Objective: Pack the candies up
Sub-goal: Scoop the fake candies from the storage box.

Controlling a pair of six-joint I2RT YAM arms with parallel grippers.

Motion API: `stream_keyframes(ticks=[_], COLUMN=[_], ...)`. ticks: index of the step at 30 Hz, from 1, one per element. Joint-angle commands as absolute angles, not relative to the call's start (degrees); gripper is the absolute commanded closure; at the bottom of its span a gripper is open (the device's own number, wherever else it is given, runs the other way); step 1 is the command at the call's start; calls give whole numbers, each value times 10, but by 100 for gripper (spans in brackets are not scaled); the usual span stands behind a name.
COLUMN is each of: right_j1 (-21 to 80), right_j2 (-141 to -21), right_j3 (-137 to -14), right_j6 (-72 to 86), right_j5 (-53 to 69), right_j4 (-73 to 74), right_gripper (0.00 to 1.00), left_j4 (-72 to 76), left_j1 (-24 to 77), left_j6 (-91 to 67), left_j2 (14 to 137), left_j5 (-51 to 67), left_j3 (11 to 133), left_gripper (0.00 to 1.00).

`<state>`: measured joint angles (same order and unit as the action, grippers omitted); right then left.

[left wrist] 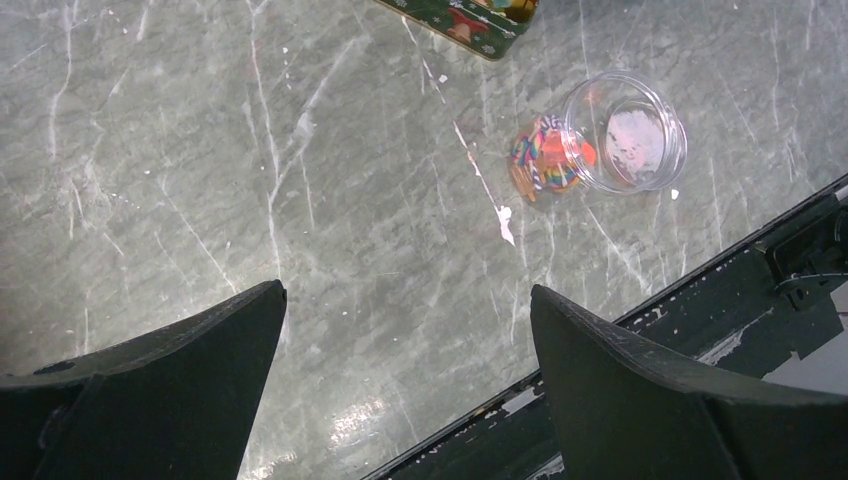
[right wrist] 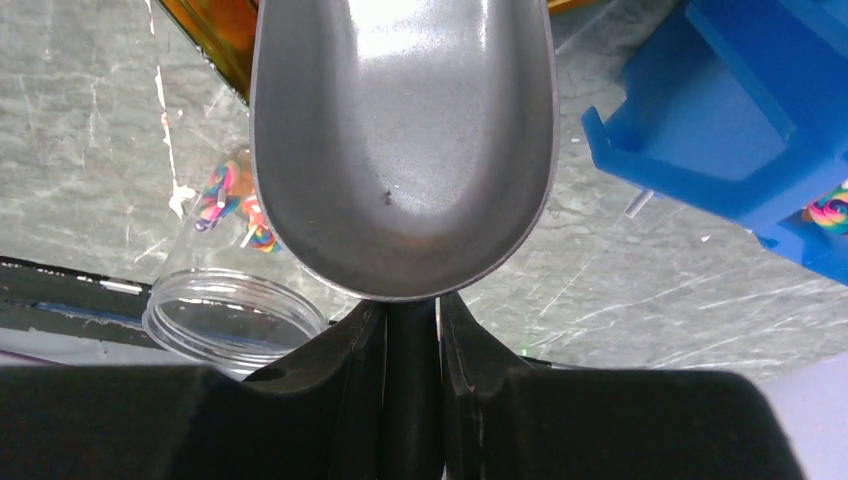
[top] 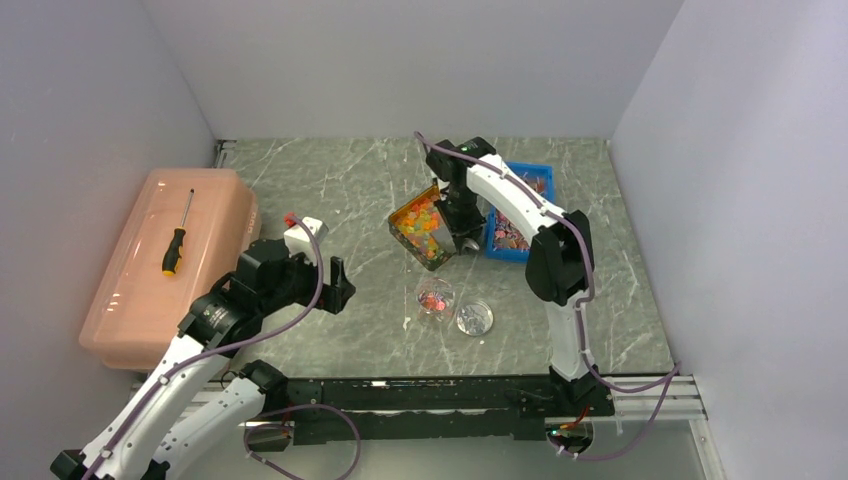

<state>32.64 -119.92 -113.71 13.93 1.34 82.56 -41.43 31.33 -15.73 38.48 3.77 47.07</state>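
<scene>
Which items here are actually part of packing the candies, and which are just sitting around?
In use: candies, their tin, metal scoop in the right gripper, clear jar, its lid.
Lying about: screwdriver, pink box under it, blue bin, small white object.

Top external: high, behind the arm bases, looking down over the whole table (top: 330,200). Left wrist: tilted down at the tabletop, mid-range, left gripper (left wrist: 405,295) framing the bottom edge. Right wrist: very close, metal scoop (right wrist: 400,150) filling most of the frame. Clear jar (top: 436,298) shows in all three.
</scene>
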Motion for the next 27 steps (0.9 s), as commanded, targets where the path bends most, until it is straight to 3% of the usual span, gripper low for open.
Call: stream_keyframes(ticks=[1,16,27], right_j1=[322,318,334], right_j2=[-1215,-1245,-1208], right_j3=[-1170,-1215,-1127], right_j6=[128,134,110], right_j5=[7,30,75], right_j4=[822,817,781], right_gripper=[100,100,100], left_j4=[-408,-409,-408], left_j1=[315,315,315], left_j6=[-158,-159,-160], left_j2=[386,382,385], left_j5=[24,20,20], left_j3=[476,475,475], left_gripper=[1,1,1])
